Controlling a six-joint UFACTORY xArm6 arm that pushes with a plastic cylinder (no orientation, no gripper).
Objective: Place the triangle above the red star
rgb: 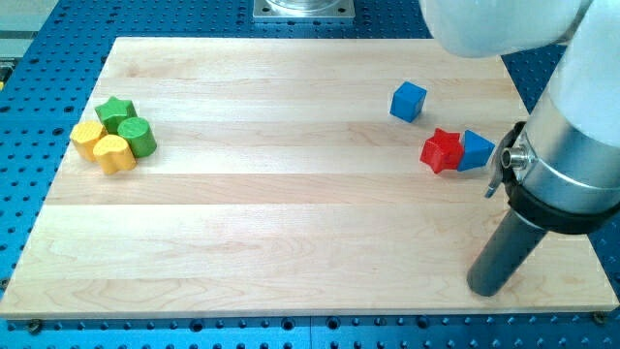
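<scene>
The blue triangle (477, 149) lies at the frame's right, touching the right side of the red star (443, 150), with a blue cube (408, 101) up-left of them. My tip (487, 287) rests on the wooden board (291, 194) at lower right, well below the triangle; it is a bare rod with no claw, holding nothing. At far left cluster a green star (115, 112), green cylinder (137, 137) and two yellow blocks (102, 146).

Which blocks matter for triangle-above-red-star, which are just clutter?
In the job: blue triangle, touching the red star on the star's right in the view; my tip, below both and apart from them.

Lying about: blue cube; far-left cluster of green star, green cylinder, yellow hexagon, yellow heart.
</scene>
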